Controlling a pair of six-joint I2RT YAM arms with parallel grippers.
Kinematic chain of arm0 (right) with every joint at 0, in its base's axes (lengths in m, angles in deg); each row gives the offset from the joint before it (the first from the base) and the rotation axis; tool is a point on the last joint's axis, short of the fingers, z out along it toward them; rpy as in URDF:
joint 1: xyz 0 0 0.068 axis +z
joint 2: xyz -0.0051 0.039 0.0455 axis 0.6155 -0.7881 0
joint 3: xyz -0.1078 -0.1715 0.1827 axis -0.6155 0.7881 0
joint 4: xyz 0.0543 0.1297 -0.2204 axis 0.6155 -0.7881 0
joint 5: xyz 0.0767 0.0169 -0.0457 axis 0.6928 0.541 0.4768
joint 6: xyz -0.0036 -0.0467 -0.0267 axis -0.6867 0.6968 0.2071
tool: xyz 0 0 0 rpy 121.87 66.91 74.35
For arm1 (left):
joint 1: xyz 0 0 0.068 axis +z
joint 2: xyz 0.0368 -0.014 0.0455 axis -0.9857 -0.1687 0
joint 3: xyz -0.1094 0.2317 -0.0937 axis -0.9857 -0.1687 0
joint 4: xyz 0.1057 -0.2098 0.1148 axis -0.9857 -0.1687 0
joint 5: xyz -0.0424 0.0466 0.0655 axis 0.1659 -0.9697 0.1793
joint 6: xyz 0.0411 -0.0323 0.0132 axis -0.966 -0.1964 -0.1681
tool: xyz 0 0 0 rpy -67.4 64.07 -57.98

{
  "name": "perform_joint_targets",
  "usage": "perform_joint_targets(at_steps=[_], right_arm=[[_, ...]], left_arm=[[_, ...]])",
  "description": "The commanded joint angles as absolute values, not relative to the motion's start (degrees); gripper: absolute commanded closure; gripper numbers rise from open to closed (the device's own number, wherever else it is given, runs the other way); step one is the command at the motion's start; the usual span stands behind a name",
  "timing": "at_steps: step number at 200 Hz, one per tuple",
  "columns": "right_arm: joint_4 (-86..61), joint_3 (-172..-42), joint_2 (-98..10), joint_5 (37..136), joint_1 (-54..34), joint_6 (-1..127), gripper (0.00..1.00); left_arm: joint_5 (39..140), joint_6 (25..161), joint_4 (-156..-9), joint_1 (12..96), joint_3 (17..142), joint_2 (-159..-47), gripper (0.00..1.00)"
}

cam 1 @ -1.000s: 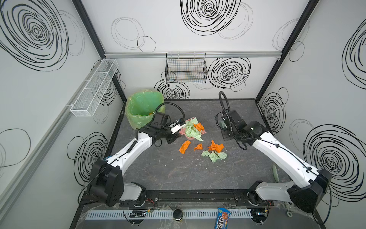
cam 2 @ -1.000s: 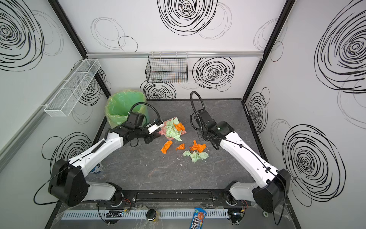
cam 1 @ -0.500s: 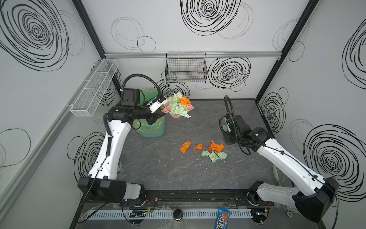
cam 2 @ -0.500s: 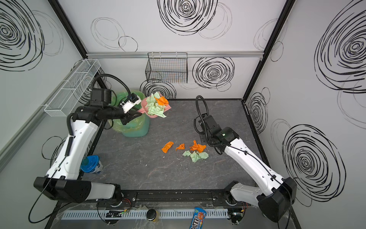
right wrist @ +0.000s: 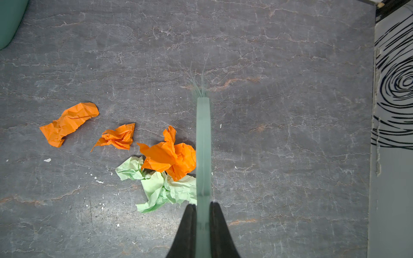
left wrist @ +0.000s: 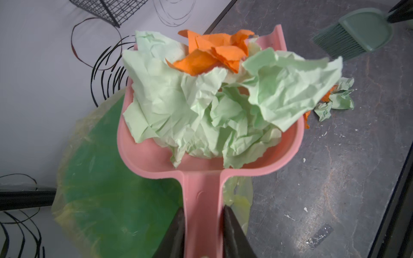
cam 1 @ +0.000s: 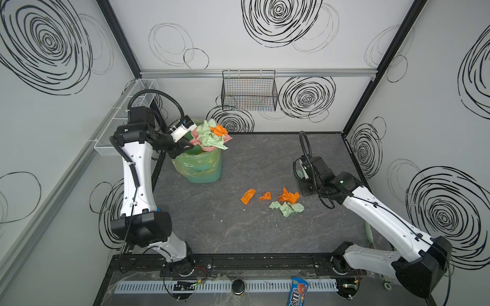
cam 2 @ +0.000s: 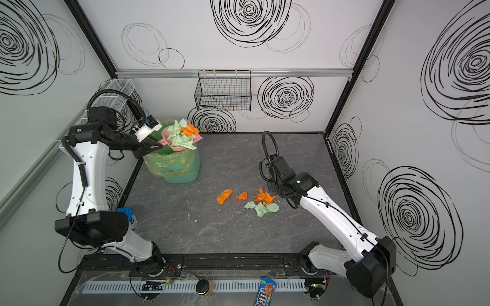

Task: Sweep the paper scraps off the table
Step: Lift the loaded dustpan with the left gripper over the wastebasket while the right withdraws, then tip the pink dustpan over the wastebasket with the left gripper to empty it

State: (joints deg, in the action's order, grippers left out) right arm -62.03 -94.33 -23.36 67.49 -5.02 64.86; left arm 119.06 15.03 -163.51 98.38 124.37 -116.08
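Your left hand (left wrist: 203, 211) is clamped on the handle of the pink dustpan (left wrist: 143, 160), gripping it from both sides. The pan's long axis runs straight out from that hand, with the handle at the hand and the open mouth at the far end. In both top views the mouth points right, toward the middle of the surface (cam 1: 238, 233). The pan hangs roughly level above the green lined bin (cam 1: 201, 169), over the part of the rim away from your hand. Heaped in it are paper scraps (left wrist: 190, 100), mostly pale green with a few orange ones on top near the mouth. Some hang over the pan's edge.

Your right hand (right wrist: 203, 206) is closed on the pale green brush (right wrist: 203, 145), seen edge-on in the right wrist view. Its long axis leads straight away from the hand, bristles at the far end.

More paper scraps lie loose mid-surface, well apart from your left hand. In a top view three orange wads form a short row running left to right, and the pale green ones sit just in front of the rightmost. That rightmost orange wad lies right beside the brush, on the bin's side. You cannot tell whether they touch.
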Motion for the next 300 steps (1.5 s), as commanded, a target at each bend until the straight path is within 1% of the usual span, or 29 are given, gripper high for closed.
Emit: perform_joint_targets(at_steps=[1, 26, 61, 103, 127, 150, 195, 221, 245, 272, 300], right_arm=[[-60.57, -93.82, -21.64, 67.73, -5.19, 64.34, 1.00], [-60.12, -93.47, -21.23, 68.14, -5.16, 64.62, 1.00], [-59.44, -93.04, -20.81, 68.43, -5.17, 64.46, 1.00], [-57.36, -91.43, -21.09, 70.88, -5.20, 64.62, 1.00], [-57.42, -91.34, -21.00, 71.02, -5.18, 64.57, 1.00], [-57.23, -90.91, -20.50, 71.00, -5.14, 64.58, 1.00], [-57.31, -90.53, -19.50, 71.38, -5.10, 64.46, 1.00], [-57.35, -90.55, -18.46, 71.38, -5.11, 64.21, 1.00], [-57.50, -90.46, -17.75, 71.13, -5.16, 64.11, 1.00], [-59.01, -90.50, -17.20, 68.92, -5.16, 62.67, 1.00], [-62.50, -91.18, -16.77, 62.54, -5.18, 57.47, 1.00]], left_arm=[[120.95, 10.17, -167.27, 102.08, 128.50, -119.43, 1.00], [114.32, 7.13, -166.92, 102.61, 131.26, -122.56, 1.00], [103.28, 2.20, -164.56, 101.66, 133.61, -124.13, 1.00], [88.82, -4.44, -162.56, 97.71, 134.53, -124.90, 1.00], [82.56, -6.98, -160.07, 95.14, 133.85, -123.68, 1.00], [77.49, -9.20, -154.35, 92.30, 129.15, -120.17, 1.00], [66.93, -15.33, -138.01, 86.74, 112.77, -110.94, 1.00], [64.79, -17.07, -133.78, 85.39, 110.41, -108.83, 1.00], [66.34, -15.77, -133.26, 85.47, 113.87, -108.83, 1.00], [71.51, -10.98, -135.68, 86.24, 120.97, -108.92, 1.00], [81.18, -5.20, -137.16, 87.31, 123.95, -104.89, 1.00]])
